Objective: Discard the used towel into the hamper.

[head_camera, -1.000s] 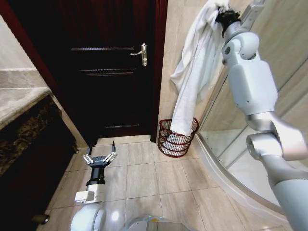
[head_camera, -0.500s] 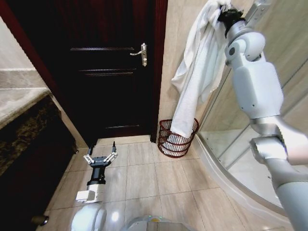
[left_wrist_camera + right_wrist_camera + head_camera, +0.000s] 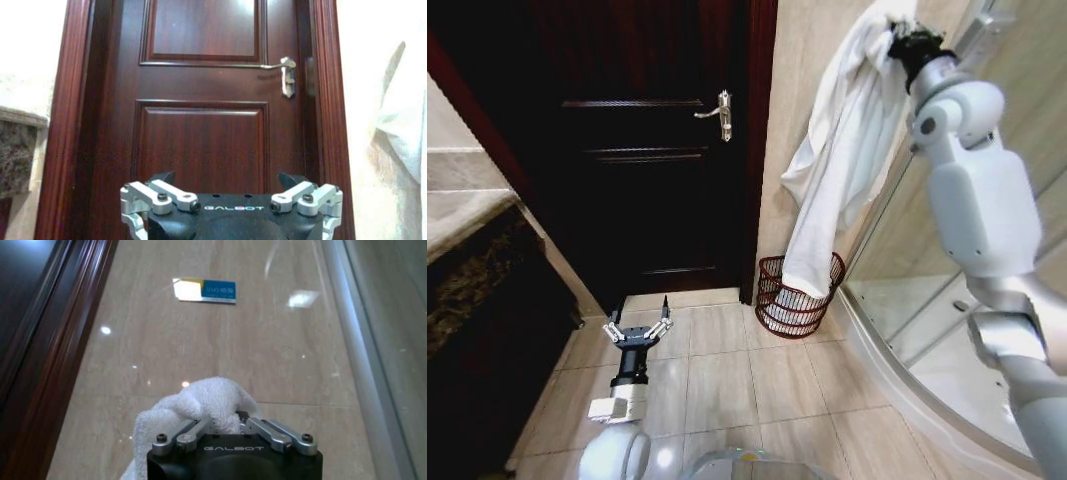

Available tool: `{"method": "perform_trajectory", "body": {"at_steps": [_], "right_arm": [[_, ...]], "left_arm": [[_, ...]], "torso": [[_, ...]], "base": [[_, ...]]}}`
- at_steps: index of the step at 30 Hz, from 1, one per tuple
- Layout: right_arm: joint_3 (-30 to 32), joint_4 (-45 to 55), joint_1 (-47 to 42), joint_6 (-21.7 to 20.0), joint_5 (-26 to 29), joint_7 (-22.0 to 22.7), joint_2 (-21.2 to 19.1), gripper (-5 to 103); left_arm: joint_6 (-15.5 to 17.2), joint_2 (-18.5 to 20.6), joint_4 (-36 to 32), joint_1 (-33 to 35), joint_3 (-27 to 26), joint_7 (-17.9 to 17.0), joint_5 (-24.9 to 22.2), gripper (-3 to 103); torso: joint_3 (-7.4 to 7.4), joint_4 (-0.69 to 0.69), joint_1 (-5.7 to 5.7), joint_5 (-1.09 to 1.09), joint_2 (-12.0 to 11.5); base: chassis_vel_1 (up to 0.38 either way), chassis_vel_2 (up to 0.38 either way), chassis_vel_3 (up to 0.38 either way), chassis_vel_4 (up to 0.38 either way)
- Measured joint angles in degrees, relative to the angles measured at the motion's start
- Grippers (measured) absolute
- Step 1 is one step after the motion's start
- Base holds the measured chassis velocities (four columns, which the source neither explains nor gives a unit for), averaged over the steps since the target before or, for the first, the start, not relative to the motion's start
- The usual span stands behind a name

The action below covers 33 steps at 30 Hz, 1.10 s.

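Head view, your beige tiled floor [image 3: 727,380], dark wooden door [image 3: 647,150], glass shower wall at right, white towel [image 3: 832,170] hanging high from your right gripper [image 3: 905,42], jaws pinching it, towel's end dangling into the reddish-brown wire hamper [image 3: 799,296] by the wall, left gripper [image 3: 637,328] low, jaws spread.

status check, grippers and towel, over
Right gripper shut on white terry towel, held high. Towel's tail hangs over dark red wire hamper. Left gripper open, low, idle.
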Motion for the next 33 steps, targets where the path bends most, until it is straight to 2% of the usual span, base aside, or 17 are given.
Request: {"method": "perform_trajectory", "body": {"at_steps": [25,33], "right_arm": [[0.39,3.40,-4.76,-1.25,2.14,1.02,-1.46,10],[0.86,3.96,-11.10,-0.69,1.95,1.12,-1.79,10]], "left_arm": [[1.56,0.54,0.43,-0.86,1.89,-0.07,0.79,100],[2.17,0.55,0.42,-0.91,2.42,-0.60,1.64,100]], "torso": [[-0.05,0.00,-0.03,-0.02,-0.06],[-0.98,0.00,-0.62,0.00,-1.63]], "base": [[-0.026,0.034,0.031,-0.025],[0.000,0.000,0.000,0.000]]}}
